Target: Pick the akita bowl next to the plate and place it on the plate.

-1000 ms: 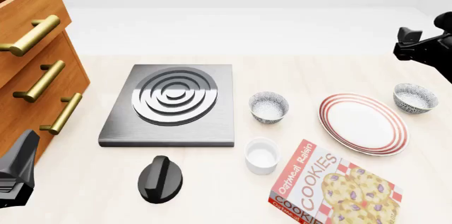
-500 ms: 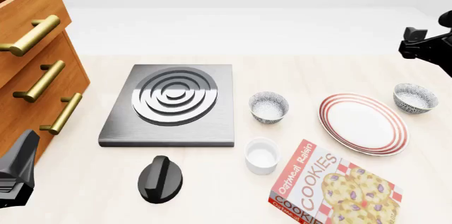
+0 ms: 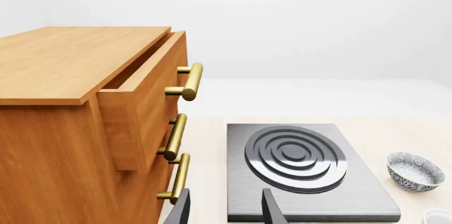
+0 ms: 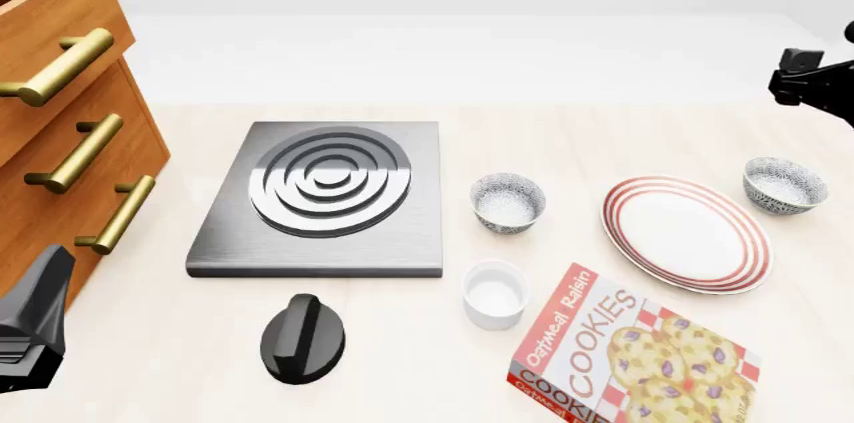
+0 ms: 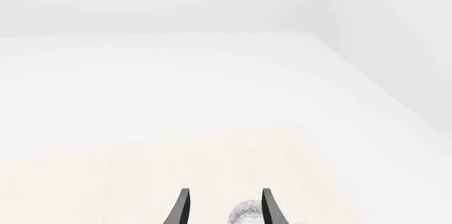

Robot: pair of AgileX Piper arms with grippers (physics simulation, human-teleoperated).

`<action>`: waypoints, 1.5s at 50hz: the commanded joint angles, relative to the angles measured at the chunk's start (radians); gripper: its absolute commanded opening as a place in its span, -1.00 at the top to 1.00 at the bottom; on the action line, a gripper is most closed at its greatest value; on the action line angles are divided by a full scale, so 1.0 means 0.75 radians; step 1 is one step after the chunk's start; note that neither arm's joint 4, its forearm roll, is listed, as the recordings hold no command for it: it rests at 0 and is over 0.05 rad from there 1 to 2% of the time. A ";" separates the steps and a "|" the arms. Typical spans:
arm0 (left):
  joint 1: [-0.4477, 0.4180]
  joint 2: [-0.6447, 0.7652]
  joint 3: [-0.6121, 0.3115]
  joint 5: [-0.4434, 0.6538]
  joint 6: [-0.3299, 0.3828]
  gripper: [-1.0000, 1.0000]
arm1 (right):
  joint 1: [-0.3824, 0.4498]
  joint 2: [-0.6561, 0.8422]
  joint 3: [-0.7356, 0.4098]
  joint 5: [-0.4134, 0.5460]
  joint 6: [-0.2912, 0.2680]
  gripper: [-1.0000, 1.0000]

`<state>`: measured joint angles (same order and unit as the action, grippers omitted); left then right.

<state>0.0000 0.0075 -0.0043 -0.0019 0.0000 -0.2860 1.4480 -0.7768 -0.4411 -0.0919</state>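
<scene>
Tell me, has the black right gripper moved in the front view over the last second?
Yes. The black right gripper has slid right toward the frame edge, now sitting above the grey-black speckled akita bowl beside the red-ringed white plate.

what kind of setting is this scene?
Likely a simulated kitchen countertop: a flat stove burner plate with its black knob, a wooden drawer cabinet with brass handles, and tableware, namely a red-ringed plate, speckled bowls and a cookie box.
</scene>
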 commanded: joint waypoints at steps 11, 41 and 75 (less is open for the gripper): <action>0.000 0.000 0.000 0.000 0.000 -1.00 | -0.059 0.067 -0.048 0.009 0.016 -1.00; 0.000 0.000 0.000 0.000 0.000 -1.00 | -0.126 0.126 -0.085 0.019 0.040 -1.00; 0.000 0.000 0.000 0.000 0.000 -1.00 | -0.178 0.201 -0.094 0.004 0.055 -1.00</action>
<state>0.0000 0.0075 -0.0043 -0.0019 0.0000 -0.4083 1.5824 -0.8417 -0.4362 -0.0529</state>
